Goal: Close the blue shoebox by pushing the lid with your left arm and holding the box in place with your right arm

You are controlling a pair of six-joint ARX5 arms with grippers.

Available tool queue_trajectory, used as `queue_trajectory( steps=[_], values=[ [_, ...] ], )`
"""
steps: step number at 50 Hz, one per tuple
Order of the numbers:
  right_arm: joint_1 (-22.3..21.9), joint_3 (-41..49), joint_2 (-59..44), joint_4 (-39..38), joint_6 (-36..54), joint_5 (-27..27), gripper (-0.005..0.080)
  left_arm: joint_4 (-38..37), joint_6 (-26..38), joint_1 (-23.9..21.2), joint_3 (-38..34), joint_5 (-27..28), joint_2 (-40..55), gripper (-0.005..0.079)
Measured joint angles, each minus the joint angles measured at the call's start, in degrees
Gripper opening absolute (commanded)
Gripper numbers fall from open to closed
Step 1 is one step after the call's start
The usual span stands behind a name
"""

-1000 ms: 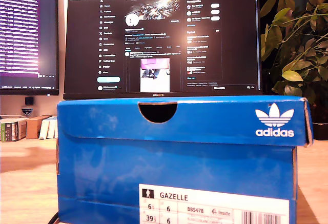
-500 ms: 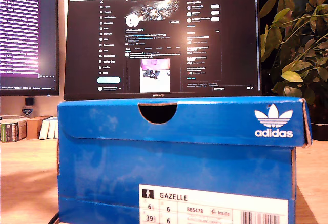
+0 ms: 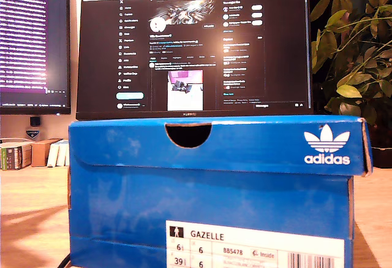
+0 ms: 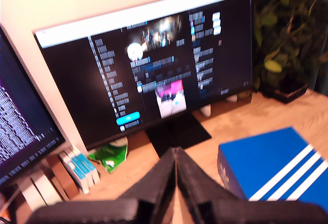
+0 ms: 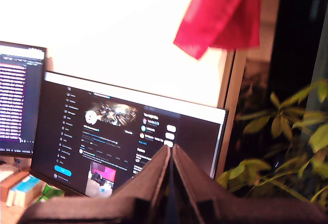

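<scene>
The blue Adidas shoebox [image 3: 208, 182] fills the front of the exterior view, its lid [image 3: 245, 142] lying down flat over the box. No arm or gripper appears in that view. My first gripper [image 4: 176, 155] is shut with its fingers pressed together and nothing between them. It hovers above the table, apart from the box's striped top [image 4: 271, 172], which lies off to one side. My second gripper [image 5: 170, 152] is also shut on nothing and points up at the monitor and wall. The box does not show in the second wrist view.
A large monitor [image 3: 196, 47] stands right behind the box, with a second monitor [image 3: 30, 41] at the exterior view's left. A leafy plant [image 3: 355, 53] is at that view's right. Small books [image 3: 30, 151] sit on the wooden table [image 3: 30, 200]. A red cloth [image 5: 223, 14] hangs high.
The box and lid have not moved. A shadow on the table at the exterior view's left has shifted, and the picture on the monitor has changed.
</scene>
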State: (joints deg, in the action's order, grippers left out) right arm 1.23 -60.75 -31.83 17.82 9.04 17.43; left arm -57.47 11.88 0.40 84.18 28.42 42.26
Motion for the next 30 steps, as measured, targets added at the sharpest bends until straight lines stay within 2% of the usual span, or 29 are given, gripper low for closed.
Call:
queue_trajectory(
  steps=[17, 30],
  values=[
    [0.0, 2.4, 1.7, 4.4, 2.9, 0.0, 0.0001, 10.6, -1.3, 0.0, -20.1, 0.1, -10.3, -0.0019],
    [0.0, 13.3, 6.5, 3.1, 2.9, -3.3, 0.0, 19.0, -4.9, 0.0, -32.6, 0.4, -14.1, -0.0019]
  ],
)
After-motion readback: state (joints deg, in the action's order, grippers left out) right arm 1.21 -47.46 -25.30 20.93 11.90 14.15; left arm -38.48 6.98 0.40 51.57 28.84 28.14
